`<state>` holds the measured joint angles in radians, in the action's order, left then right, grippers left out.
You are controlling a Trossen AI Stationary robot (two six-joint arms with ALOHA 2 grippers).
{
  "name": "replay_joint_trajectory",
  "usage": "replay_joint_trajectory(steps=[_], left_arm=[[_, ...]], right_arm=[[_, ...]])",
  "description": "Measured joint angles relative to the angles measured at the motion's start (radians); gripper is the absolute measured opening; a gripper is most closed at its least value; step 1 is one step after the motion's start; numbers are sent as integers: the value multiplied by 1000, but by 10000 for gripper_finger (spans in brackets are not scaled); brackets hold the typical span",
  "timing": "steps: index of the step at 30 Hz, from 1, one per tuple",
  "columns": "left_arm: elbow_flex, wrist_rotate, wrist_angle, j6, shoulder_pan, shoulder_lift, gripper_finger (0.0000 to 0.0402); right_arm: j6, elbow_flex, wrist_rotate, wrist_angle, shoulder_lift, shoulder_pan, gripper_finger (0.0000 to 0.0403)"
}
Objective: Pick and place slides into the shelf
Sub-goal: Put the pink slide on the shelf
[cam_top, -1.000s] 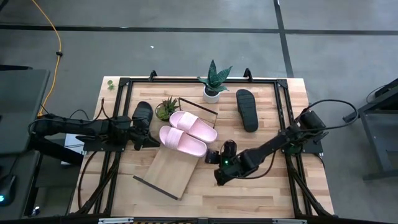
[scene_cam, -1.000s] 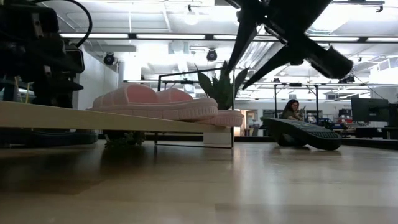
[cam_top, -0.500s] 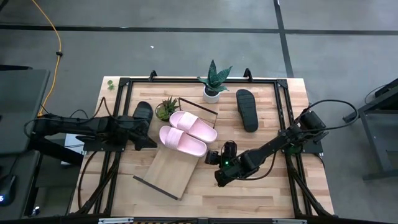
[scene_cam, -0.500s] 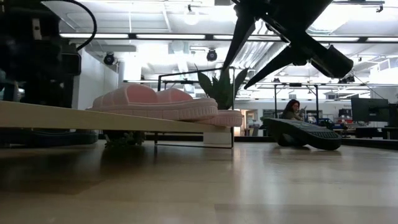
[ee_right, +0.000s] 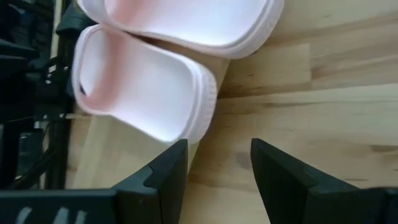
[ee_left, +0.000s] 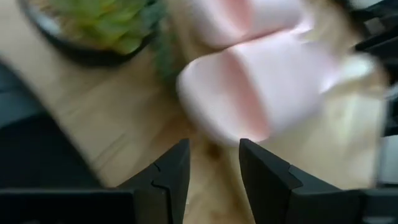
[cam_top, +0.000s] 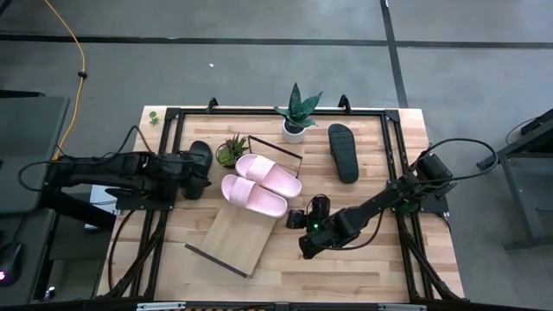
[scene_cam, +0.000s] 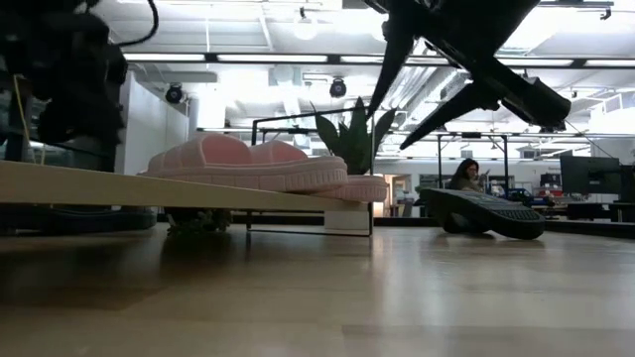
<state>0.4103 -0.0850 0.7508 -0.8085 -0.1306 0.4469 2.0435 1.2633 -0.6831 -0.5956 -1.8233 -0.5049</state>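
Two pale pink slides (cam_top: 268, 174) (cam_top: 252, 194) lie side by side, soles down, on the upper end of the light-wood shelf (cam_top: 232, 242), which slants across the table's middle. One black slide (cam_top: 200, 152) lies near the left frame, another black slide (cam_top: 343, 153) at the far right. My left gripper (cam_top: 196, 182) hangs open just left of the pink slides (ee_left: 249, 93), above the table beside the left black slide. My right gripper (cam_top: 296, 218) stands open just right of the nearer pink slide (ee_right: 146, 93), and nothing is between its fingers.
A tall potted plant (cam_top: 295, 117) stands at the far middle. A small succulent (cam_top: 232, 150) sits between the left black slide and the shelf. Dark frame rails (cam_top: 399, 164) run along the table's sides. Bare tabletop (cam_top: 346, 272) lies near the front edge.
My left gripper has risen and drawn back from the nearer pink slide toward the table's left edge, tipping its fingers up from a steeper downward slant. The slides and the shelf have not moved.
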Motion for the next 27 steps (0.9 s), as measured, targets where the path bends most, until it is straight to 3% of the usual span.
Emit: replay_joint_trajectory(steps=[7, 11, 18, 27], left_arm=[[0, -50, -8, 0, 0, 107, 126], [0, -65, -41, 1, 0, 159, 126], [0, -70, -44, 1, 0, 185, 126], [0, -29, -42, -1, 0, 151, 126]], right_arm=[[167, 0, 1, -188, 0, 0, 167], [181, 0, 21, -226, 0, 3, 167], [166, 0, 42, -257, 0, 46, 167], [-27, -1, 134, -232, 12, 140, 167]])
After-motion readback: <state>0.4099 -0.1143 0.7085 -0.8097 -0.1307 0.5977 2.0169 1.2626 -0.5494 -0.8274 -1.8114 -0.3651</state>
